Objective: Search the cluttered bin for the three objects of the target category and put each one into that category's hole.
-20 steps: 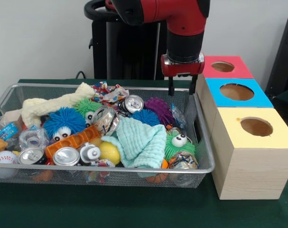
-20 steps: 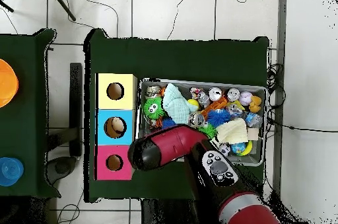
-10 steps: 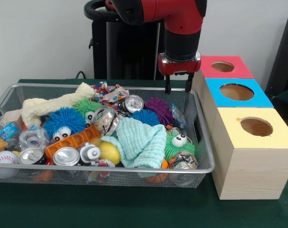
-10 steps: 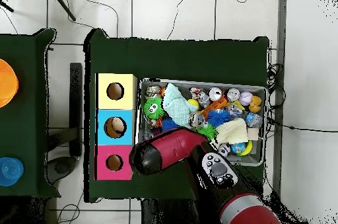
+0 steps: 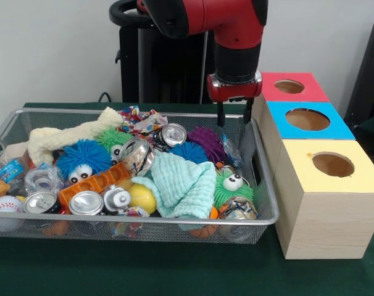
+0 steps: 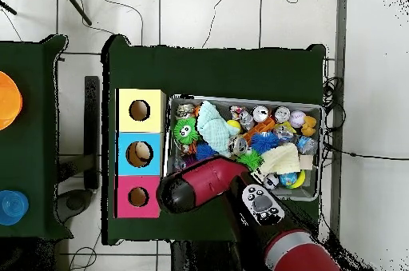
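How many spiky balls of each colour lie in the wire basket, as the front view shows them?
blue spiky balls: 2
green spiky balls: 2
purple spiky ball: 1
Total: 5

Bin (image 5: 264, 185) left of three boxes (image 5: 326, 203); end effector (image 5: 234, 116) above bin's far corner.

A: Room over the bin (image 5: 261, 185)?
B: Open air above the whole pile. Arm (image 5: 236, 37) hangs at far right corner, blocks that bit.
A: Gaps in the pile?
B: One at the far right corner, stuff packed nearly everywhere else.
A: Boxes (image 5: 319, 203)?
B: Tight vs bin's right wall; three holes on top all clear.
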You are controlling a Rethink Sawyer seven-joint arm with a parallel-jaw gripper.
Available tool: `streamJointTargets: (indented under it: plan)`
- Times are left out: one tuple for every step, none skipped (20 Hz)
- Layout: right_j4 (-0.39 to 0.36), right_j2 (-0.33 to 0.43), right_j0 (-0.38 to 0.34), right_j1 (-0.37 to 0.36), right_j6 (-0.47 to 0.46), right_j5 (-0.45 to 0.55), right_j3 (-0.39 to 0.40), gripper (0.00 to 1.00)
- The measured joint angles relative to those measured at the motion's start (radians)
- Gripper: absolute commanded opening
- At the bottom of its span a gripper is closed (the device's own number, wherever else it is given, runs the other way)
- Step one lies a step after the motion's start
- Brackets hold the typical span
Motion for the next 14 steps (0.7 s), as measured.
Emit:
streamJointTargets:
  plan:
    - [0.000,0.000,0.000,0.004,0.000,-0.032,0.000,1.00]
    - [0.000,0.000,0.001,0.005,0.000,-0.049,0.000,1.00]
    - [0.000,0.000,0.002,0.005,0.000,-0.066,0.000,1.00]
    - [0.000,0.000,0.003,0.005,0.000,-0.083,0.000,1.00]
    - [0.000,-0.002,0.004,0.005,0.000,-0.096,0.001,1.00]
    - [0.000,-0.003,0.005,0.005,0.000,-0.101,0.003,1.00]
    - [0.000,-0.005,0.005,0.005,0.000,-0.103,0.004,1.00]
    - [0.000,-0.006,0.005,0.005,0.000,-0.105,0.004,1.00]
    - [0.000,-0.009,0.007,0.004,0.000,-0.105,0.004,1.00]
    - [0.000,-0.010,0.009,0.003,0.000,-0.105,0.004,1.00]
    - [0.000,-0.011,0.011,0.003,0.000,-0.105,0.004,1.00]
    - [0.000,-0.011,0.011,0.003,0.000,-0.105,0.004,1.00]
    - [0.000,-0.015,0.016,0.001,0.000,-0.105,0.004,1.00]
    - [0.000,-0.016,0.017,0.001,0.000,-0.105,0.004,1.00]
